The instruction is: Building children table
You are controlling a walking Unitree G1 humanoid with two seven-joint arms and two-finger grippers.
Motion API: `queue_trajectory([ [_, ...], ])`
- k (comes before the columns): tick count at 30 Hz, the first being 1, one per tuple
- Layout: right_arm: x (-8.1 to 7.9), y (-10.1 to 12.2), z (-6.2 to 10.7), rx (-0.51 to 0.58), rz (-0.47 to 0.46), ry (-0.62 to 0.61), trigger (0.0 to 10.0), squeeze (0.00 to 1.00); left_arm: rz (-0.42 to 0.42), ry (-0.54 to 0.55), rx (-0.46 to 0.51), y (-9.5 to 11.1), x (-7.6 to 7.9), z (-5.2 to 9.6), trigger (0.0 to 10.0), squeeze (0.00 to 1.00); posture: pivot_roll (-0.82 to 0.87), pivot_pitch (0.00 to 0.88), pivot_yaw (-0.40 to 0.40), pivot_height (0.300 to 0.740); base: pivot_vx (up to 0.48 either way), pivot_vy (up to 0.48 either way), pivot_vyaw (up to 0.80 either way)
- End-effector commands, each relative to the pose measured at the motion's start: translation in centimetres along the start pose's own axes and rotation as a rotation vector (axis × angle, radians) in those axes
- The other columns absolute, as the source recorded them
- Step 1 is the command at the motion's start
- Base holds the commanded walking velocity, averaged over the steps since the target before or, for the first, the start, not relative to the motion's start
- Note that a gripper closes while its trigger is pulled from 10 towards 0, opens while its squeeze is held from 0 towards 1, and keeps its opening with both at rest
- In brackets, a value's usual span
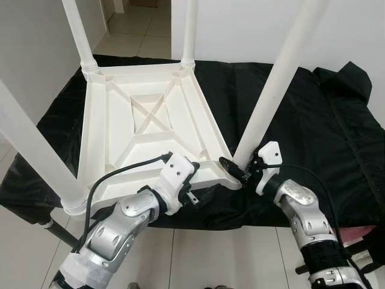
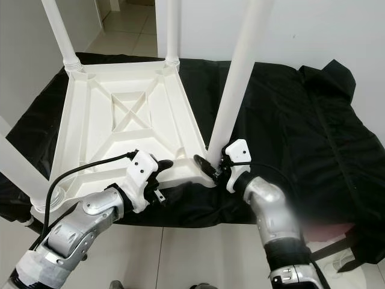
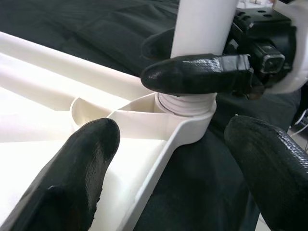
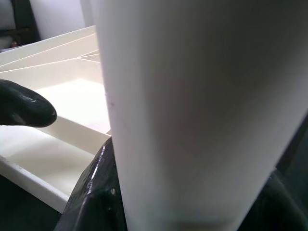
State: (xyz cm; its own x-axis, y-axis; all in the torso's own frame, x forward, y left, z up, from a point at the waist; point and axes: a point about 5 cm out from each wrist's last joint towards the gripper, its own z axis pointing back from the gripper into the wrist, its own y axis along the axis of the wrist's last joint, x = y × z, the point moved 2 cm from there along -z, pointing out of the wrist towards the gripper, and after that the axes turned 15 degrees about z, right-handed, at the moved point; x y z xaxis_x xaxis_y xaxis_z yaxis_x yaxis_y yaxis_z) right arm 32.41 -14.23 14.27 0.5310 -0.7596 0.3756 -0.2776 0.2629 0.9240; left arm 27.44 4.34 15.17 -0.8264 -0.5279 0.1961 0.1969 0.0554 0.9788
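Four legs (image 1: 278, 77) rise from upturned table (image 1: 144, 120) on black cloth (image 1: 325, 126), right pincer (image 1: 237, 168) gripping one

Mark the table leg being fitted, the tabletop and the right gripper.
table leg (image 1: 274, 90), left eye view, mid shaft.
tabletop (image 1: 147, 114), left eye view, ribbed underside centre.
right gripper (image 1: 236, 168), left eye view, fingers at leg base.

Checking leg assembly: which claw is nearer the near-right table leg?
Right. The right claw grips the leg at its base; the left claw rests at the tabletop rim beside it.
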Motion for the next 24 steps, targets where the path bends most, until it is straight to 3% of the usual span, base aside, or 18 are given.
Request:
queue_trajectory([
  [1, 0.3, -0.5, 0.3, -0.036, -0.04, -0.092, 10.0, 0.0, 0.004, -0.014, -0.012, -0.1, -0.2, 0.0, 10.0, 0.0, -0.03, 0.075, -0.037, 0.74, 0.0, 0.0, 0.0],
  [6, 1.0, -0.4, 0.4, -0.075, 0.016, -0.269, 10.0, 0.0, -0.024, 0.0, -0.015, 0.0, -0.5, 0.0, 10.0, 0.0, -0.04, 0.083, -0.033, 0.74, 0.0, 0.0, 0.0],
  [9, 0.7, -0.1, 0.5, -0.077, -0.017, -0.354, 10.0, 0.0, -0.024, 0.002, -0.003, 0.1, -0.7, 0.0, 10.0, 0.0, -0.05, 0.086, -0.028, 0.74, 0.0, 0.0, 0.0],
  [14, 0.5, -0.1, 0.5, -0.08, -0.037, -0.389, 10.0, 0.0, -0.013, 0.001, 0.007, 0.3, -0.7, 0.1, 10.0, 0.0, -0.05, 0.088, -0.027, 0.74, 0.0, 0.0, 0.0],
  [17, -0.9, -0.3, 0.1, -0.131, -0.103, -0.538, 10.0, 0.0, 0.017, 0.007, 0.015, 0.5, -1.1, 0.3, 10.0, 0.0, -0.05, 0.092, -0.019, 0.74, 0.0, 0.0, 0.0],
  [21, -1.4, -0.6, 0.1, -0.164, -0.137, -0.602, 10.0, 0.0, 0.018, 0.011, 0.011, 0.5, -1.3, 0.4, 10.0, 0.0, -0.04, 0.09, -0.024, 0.74, 0.0, 0.0, 0.0],
  [22, -2.2, -0.8, 0.0, -0.2, -0.182, -0.674, 10.0, 0.0, 0.01, 0.031, 0.015, 0.7, -1.7, 0.5, 10.0, 0.0, -0.03, 0.084, -0.022, 0.74, 0.0, 0.0, 0.0],
  [24, -2.9, -0.7, -0.3, -0.204, -0.205, -0.685, 10.0, 0.0, 0.003, 0.041, 0.02, 0.9, -1.9, 0.5, 10.0, 0.0, -0.03, 0.079, -0.019, 0.74, 0.0, 0.0, 0.0],
])
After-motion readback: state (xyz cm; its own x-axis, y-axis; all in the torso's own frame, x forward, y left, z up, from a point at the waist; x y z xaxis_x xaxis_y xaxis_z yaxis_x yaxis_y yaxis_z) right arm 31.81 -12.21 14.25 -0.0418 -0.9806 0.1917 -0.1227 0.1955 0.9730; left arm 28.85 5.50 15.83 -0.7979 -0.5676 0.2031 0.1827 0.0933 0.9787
